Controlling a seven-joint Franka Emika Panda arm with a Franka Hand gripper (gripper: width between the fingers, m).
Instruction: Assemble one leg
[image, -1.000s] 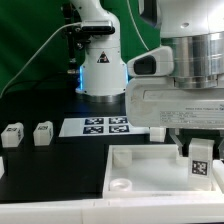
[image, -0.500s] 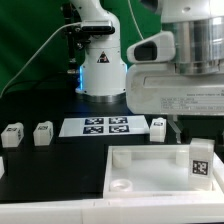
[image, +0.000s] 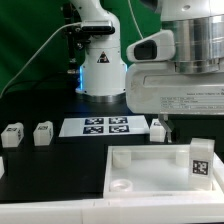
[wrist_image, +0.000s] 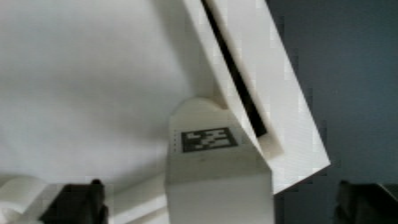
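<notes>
A leg (image: 200, 160), a small white block with a black-and-white tag, stands upright in the corner of the white tray (image: 150, 172) on the exterior view's right. In the wrist view this leg (wrist_image: 210, 150) rises between my fingertips against the tray wall (wrist_image: 267, 80). My gripper (wrist_image: 226, 205) is open: the dark fingers (wrist_image: 75, 200) stand wide apart on either side of the leg with gaps to it. In the exterior view my hand (image: 180, 95) hangs above the leg.
Two loose legs (image: 12, 135) (image: 42, 133) stand on the black table at the exterior view's left, and a third (image: 158, 127) beside the marker board (image: 103, 126). The robot base (image: 100, 65) is behind it.
My hand has risen from the leg since one second ago. The leg stays standing in the tray corner. My fingers opened wider in the last half second.
</notes>
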